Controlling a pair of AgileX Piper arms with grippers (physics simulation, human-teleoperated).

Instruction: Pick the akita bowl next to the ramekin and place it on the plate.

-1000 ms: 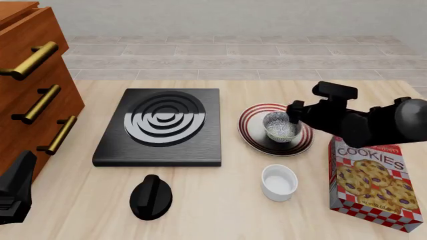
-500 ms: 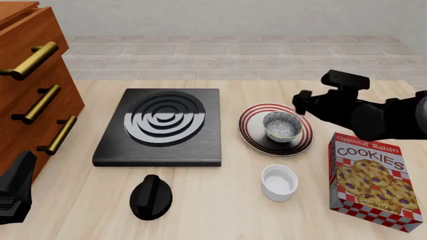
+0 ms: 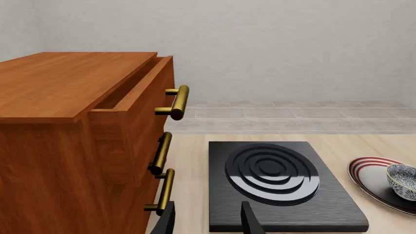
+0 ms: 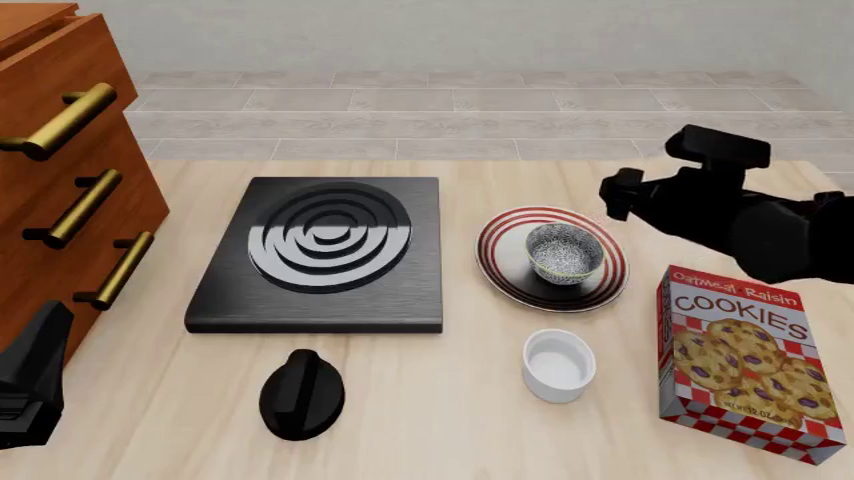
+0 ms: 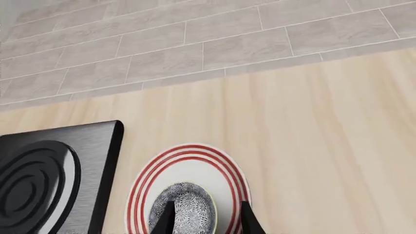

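Observation:
The speckled akita bowl (image 4: 563, 252) stands upright in the middle of the red-ringed plate (image 4: 501, 240). The plain white ramekin (image 4: 558, 365) sits on the table just in front of the plate. My right gripper (image 4: 618, 198) hovers above and to the right of the plate, open and holding nothing. In the right wrist view its fingertips (image 5: 162, 220) frame the bowl (image 5: 185, 209) on the plate (image 5: 195, 168) well below. My left gripper (image 3: 208, 224) is open and empty at the near left corner (image 4: 30, 385), far from the bowl (image 3: 403, 180).
A black stove burner (image 4: 327, 250) lies left of the plate, with a black knob (image 4: 302, 393) in front of it. A cookies box (image 4: 747, 360) stands at the right. A wooden drawer cabinet (image 4: 67, 170) with brass handles fills the left side.
My right gripper has let go of the bowl and pulled up and to the right, away from the plate. The bowl stays on the plate. The left arm has not moved.

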